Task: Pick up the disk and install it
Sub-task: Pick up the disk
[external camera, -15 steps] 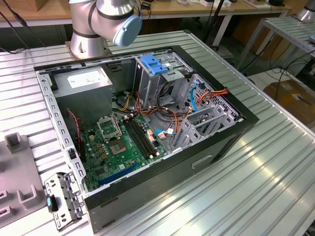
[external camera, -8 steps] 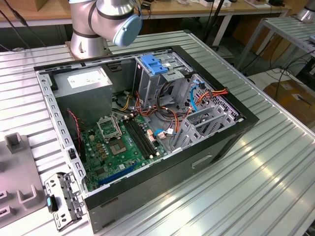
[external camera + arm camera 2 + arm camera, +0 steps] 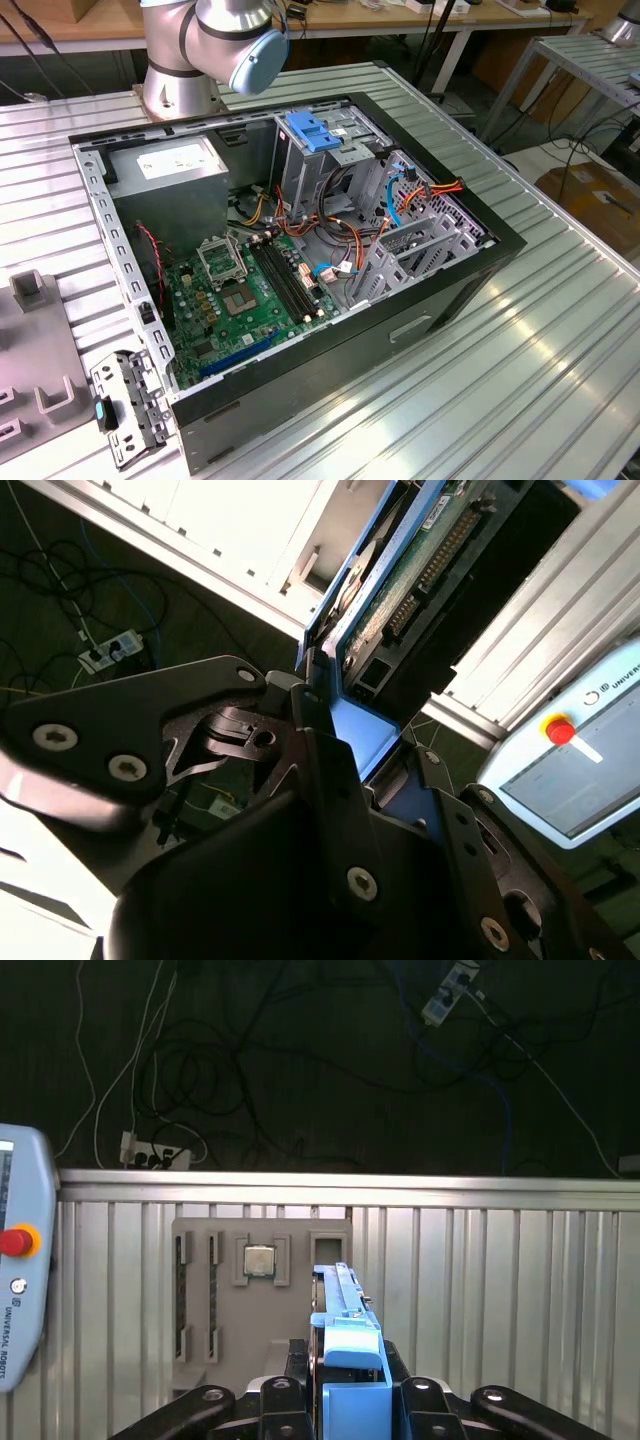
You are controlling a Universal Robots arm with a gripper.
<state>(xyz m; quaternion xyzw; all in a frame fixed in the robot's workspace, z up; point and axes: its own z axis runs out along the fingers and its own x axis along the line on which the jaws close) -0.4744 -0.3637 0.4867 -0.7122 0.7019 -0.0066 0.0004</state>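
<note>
Fingers [image 3: 330, 780] pinching disk [image 3: 350, 1345] | ribbed metal table [image 3: 480, 1290] | cables [image 3: 230, 1070] on dark floor [image 3: 330, 1010]

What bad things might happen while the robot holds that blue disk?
The hand grips the disk near one end, so most of it sticks out; it might tilt or slip. In the second wrist view its circuit board is uncovered and might scrape on metal. In the exterior view, orange cables crowd the open computer case beside the drive cage, so the disk might snag.
</note>
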